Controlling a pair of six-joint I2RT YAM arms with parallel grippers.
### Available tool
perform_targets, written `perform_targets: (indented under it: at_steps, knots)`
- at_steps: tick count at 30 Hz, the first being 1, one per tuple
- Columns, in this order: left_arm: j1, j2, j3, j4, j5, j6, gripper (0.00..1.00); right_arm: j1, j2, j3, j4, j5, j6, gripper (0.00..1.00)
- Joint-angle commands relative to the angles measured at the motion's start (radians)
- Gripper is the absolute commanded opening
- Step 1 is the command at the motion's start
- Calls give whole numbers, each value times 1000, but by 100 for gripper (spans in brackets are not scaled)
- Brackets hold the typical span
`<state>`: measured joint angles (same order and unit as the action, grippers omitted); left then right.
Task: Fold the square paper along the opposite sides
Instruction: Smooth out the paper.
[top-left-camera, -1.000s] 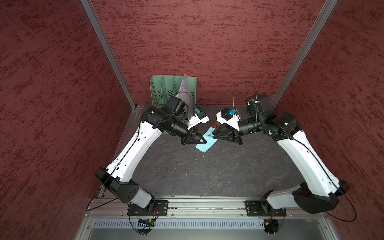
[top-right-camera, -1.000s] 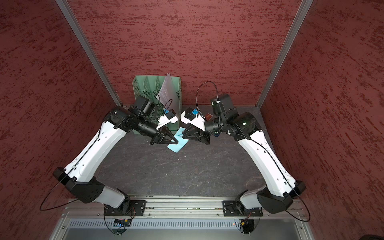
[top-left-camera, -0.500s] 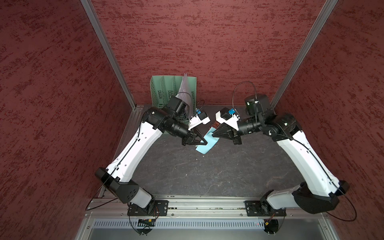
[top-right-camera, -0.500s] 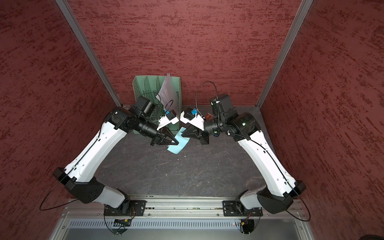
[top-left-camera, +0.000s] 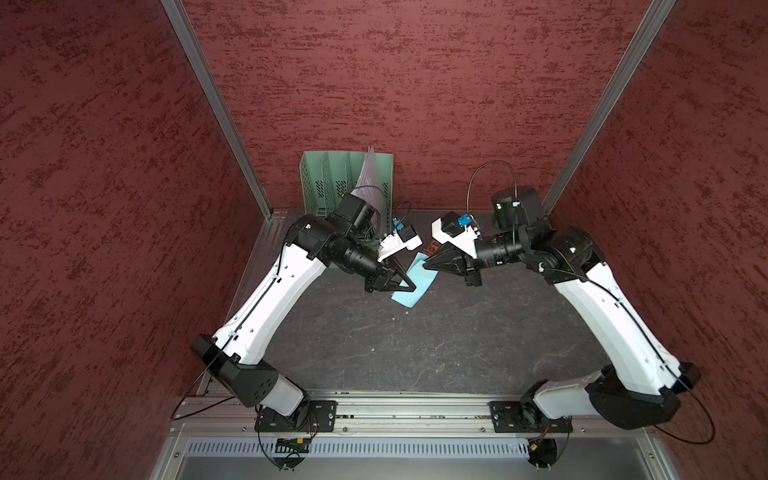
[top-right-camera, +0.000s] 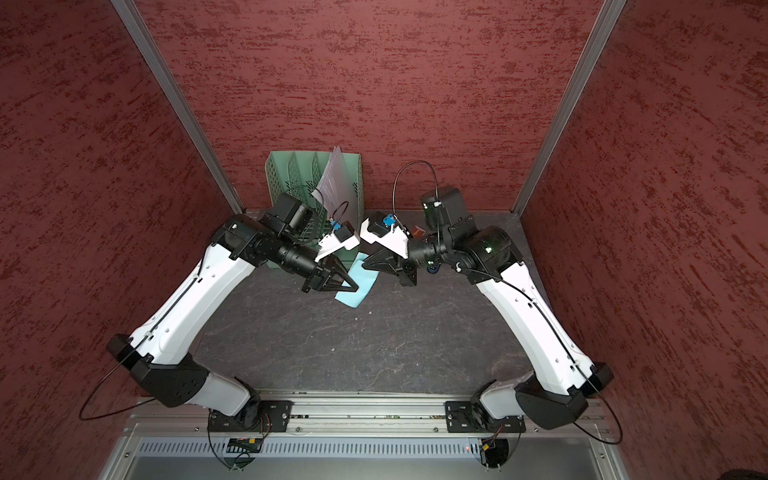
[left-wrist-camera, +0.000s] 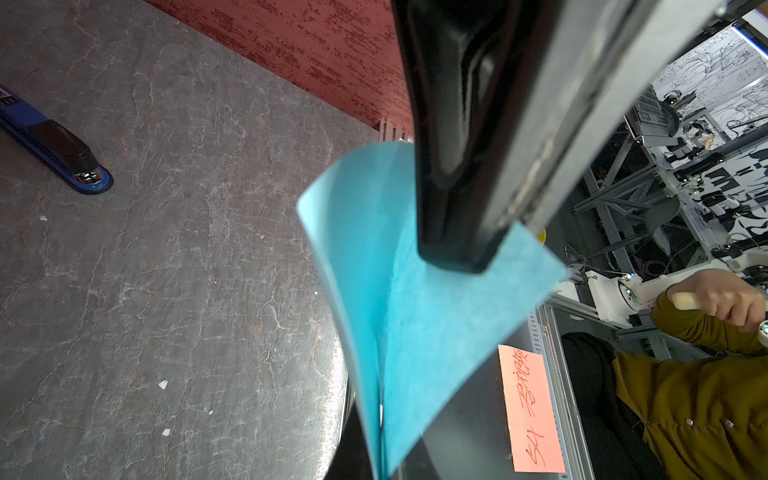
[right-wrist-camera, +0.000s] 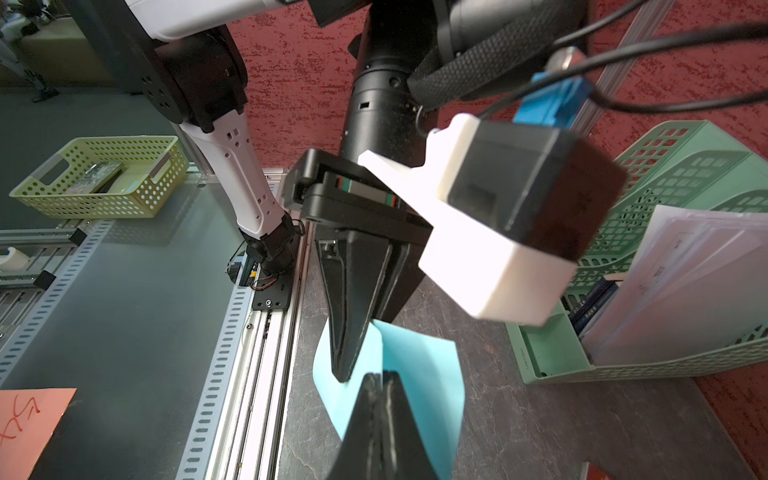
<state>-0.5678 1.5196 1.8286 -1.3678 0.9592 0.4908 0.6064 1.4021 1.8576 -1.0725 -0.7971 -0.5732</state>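
- Tearing is my first worry. Both pairs of my jaws are clamped on one thin sheet, so if my arms draw apart or twist against each other, the square paper (top-left-camera: 415, 291) could rip or slide out of the weaker pinch.
- A crooked fold is the next. The sheet bows in a loose curve between my jaws, and I judge no crease is pressed yet. If I bring the edges together out of line, the opposite sides will not meet squarely.
- My two tips sit very near each other, so a small drift could knock them together and jolt the sheet.
- My left gripper (left-wrist-camera: 457, 253) has its jaws fully closed on the paper, pinching it near one edge. In the left wrist view the sheet spreads out beyond the tip and curls round to one side of it.
- My right gripper (right-wrist-camera: 380, 380) is closed with no gap between the jaws. The paper lies right at the tip and shows on both sides, so I judge an edge nipped there, though the contact itself is hidden.
- The paper spans the short gap between my two tips and hangs below both. Its lowest corner is clear of the table (top-left-camera: 415, 353).
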Motion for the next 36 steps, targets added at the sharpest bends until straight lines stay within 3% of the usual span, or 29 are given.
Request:
perform_targets:
  at_steps: [1, 18, 26, 36]
  knots:
    - [-6, -31, -15, 22, -9, 12, 9, 12, -28, -9, 34, 15, 13, 0]
    - [-8, -48, -30, 51, -22, 1, 10, 11, -23, -16, 50, 10, 27, 0]
    - [-17, -54, -40, 61, -37, 0, 2, 12, -23, -17, 51, 10, 28, 0]
    - [-18, -63, -48, 71, -45, -4, 2, 12, -29, -24, 53, 11, 27, 0]
